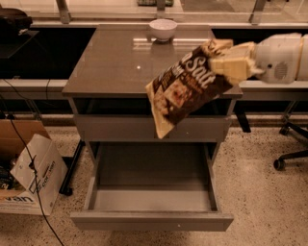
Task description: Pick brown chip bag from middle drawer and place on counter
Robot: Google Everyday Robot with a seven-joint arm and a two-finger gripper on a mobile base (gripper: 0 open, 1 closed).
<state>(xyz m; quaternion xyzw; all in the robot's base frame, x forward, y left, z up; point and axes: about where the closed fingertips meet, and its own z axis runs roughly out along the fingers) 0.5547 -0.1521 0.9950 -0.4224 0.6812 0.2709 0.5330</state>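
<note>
One tool (222, 63) — clamped on the brown chip bag (185, 93) — holds it over the counter (115, 62) edge.

Floor (260, 192): speckled terrazzo, beige, warm dim light. Left: open cardboard box (12, 144) on the floor, its outer sides white and printed, thin black cable (30, 166) trailing past it down to the bottom edge. Far right: black office chair base (291, 156) with castor. Behind: long grey ledge (29, 87) running left to right, dark recess above it, pale sill on top with metal posts (62, 9). Upper left: black object (14, 19), unclear. White bowl (162, 29) at the back of the bench (110, 62), small light glints on the glossy top. Gripper (227, 65) upper right, over the bench's right edge, fingers clamped on the brown chip bag (185, 89).
</note>
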